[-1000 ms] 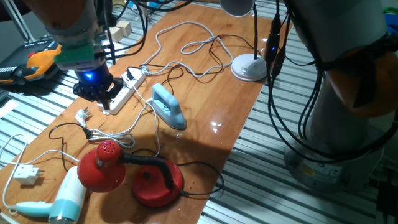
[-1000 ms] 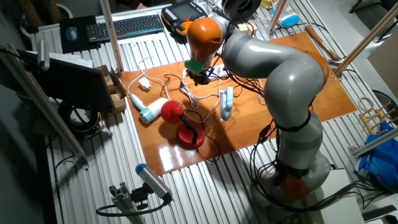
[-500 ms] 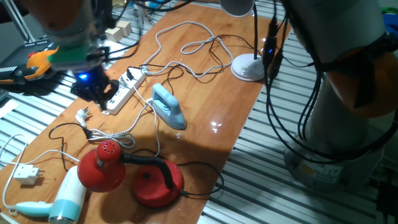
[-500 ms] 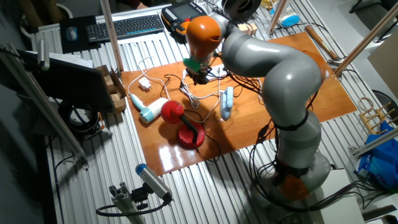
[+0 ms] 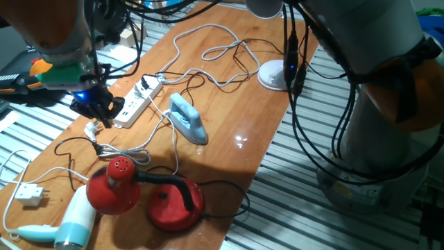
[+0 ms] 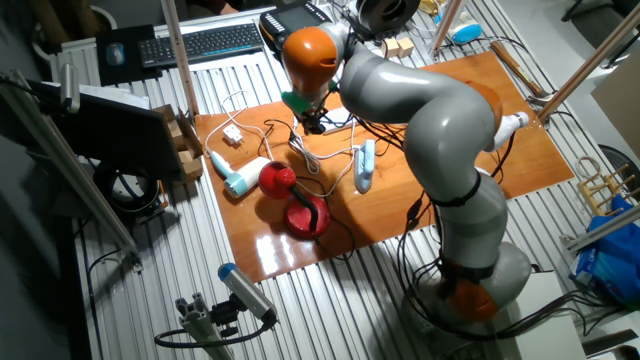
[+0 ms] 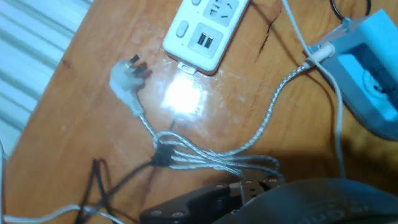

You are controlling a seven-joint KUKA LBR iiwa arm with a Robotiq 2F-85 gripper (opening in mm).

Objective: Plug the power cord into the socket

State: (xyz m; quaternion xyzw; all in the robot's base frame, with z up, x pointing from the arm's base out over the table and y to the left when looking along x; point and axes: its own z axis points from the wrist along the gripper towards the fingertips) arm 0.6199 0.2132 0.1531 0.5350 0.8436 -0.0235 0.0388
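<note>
the power cord, a thin black cable (image 5: 69, 144), lies loose on the wooden table (image 5: 229, 104), toward the near edge from the black two-finger gripper (image 5: 97, 111). the gripper hovers beside the long white power strip (image 5: 135, 104); its opening cannot be told. the hand view shows the strip's end (image 7: 202, 31) and a white-plugged braided cord (image 7: 127, 78), not the black plug.

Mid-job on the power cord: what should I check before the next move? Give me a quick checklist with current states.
1. Power strip in sight: ok, its end shows in the hand view.
2. Gripper over an outlet: not ok, it hangs off the strip's end.
3. Black plug located: ok, one sits in the power strip's far end.
4. Anything held in the fingers: cannot tell.
5. White plug clear of the strip: ok, lying apart.
</note>
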